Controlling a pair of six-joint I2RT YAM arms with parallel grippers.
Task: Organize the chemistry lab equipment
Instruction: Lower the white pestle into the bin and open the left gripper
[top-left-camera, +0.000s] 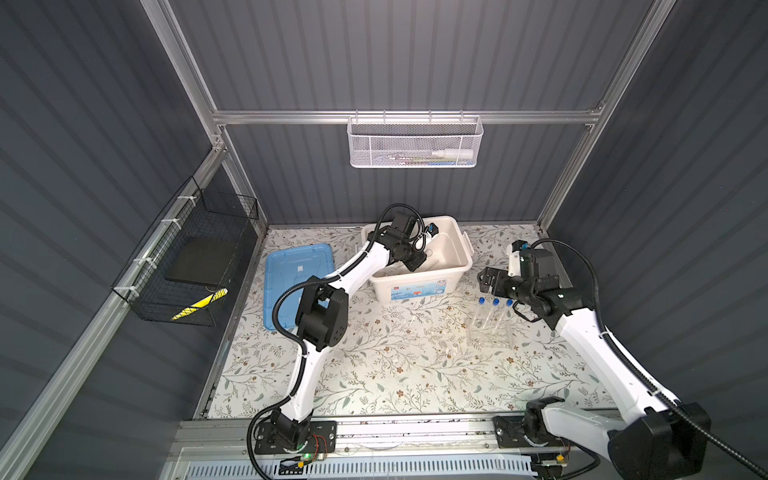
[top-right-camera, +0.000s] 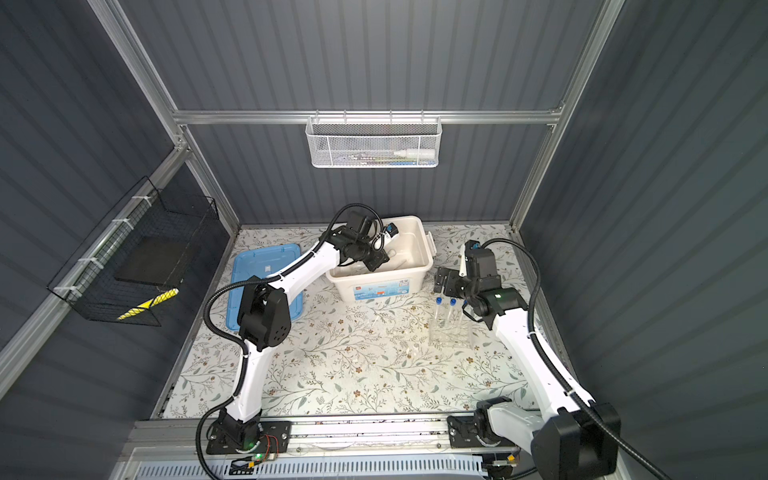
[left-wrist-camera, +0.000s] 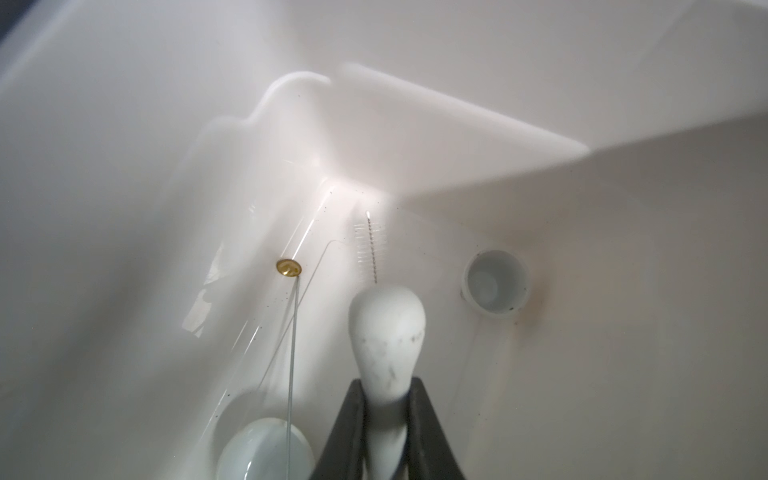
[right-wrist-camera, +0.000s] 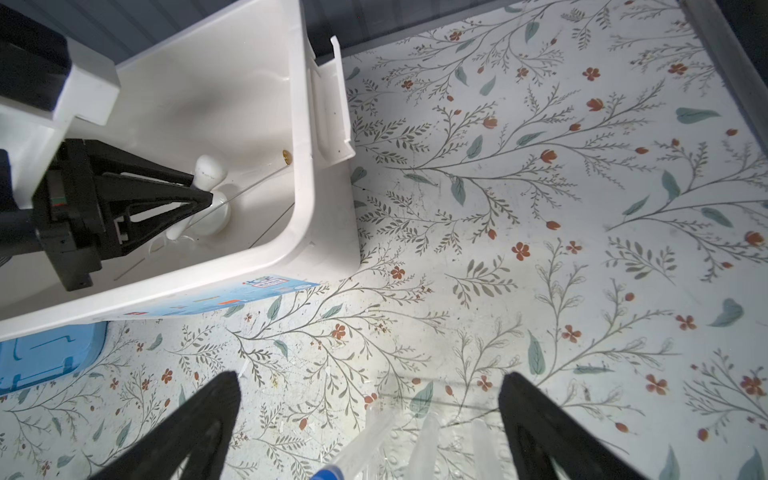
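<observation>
Left gripper is pinched on the pestle neck inside the tub, head pointing straight out past the tips; bowl sits just beside. Right gripper gapes wide, empty, over tubes.

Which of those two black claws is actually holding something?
The left gripper, down inside the white tub, is clamped on the white pestle. The right gripper hangs wide open and empty near the test tubes.
</observation>
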